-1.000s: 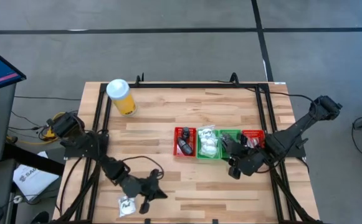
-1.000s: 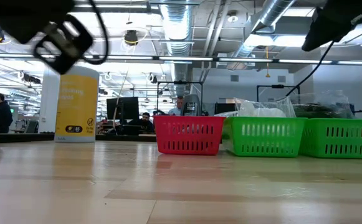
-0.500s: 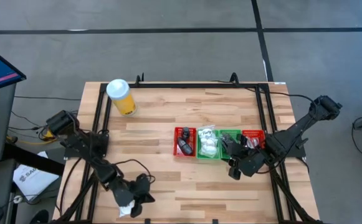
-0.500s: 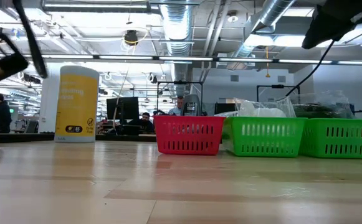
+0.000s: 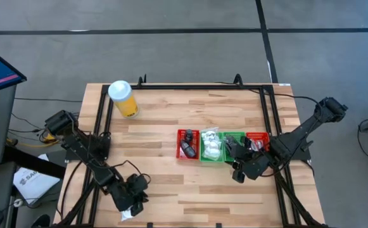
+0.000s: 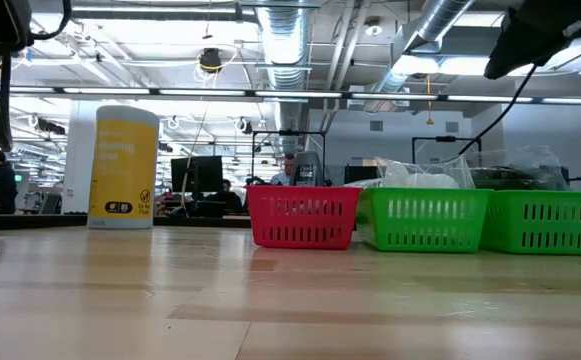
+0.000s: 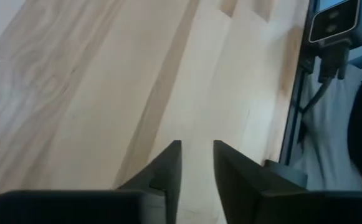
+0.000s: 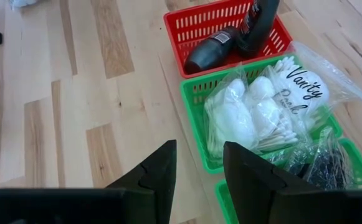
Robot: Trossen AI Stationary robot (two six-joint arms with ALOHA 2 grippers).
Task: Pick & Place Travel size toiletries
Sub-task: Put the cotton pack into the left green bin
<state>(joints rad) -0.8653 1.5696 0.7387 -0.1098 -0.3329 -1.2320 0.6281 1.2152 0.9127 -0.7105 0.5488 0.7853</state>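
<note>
Left claw [image 5: 132, 201] sits over the near left corner of the tabletop [image 5: 171, 107]. Its wrist view shows the two fingers [image 7: 168, 174] slightly parted with bare wood between them, nothing held. A small white sachet [image 5: 126, 213] lies at the tabletop's near edge, partly hidden under this claw; whether the two touch cannot be told.

Right claw [image 5: 235, 166] hangs just in front of the row of baskets, right of centre. Its fingers [image 8: 159, 171] stand apart with nothing between them.

Basket row, left to right in the high view: red basket [image 5: 185, 146], green basket [image 5: 204, 152], second green basket [image 5: 234, 137], red basket [image 5: 257, 137]. The first red basket [image 8: 199, 28] holds two dark bottles [image 8: 213, 48]. The adjoining green basket [image 8: 196, 115] holds a clear bag of white pieces [image 8: 261, 109] with lettering on it. The next green basket [image 8: 227, 193] holds a clear bag of black pieces [image 8: 327, 165]. Contents of the far red basket cannot be made out.

A yellow cylinder with a white lid [image 5: 123, 97] stands upright near the far left corner, well apart from the baskets.
</note>
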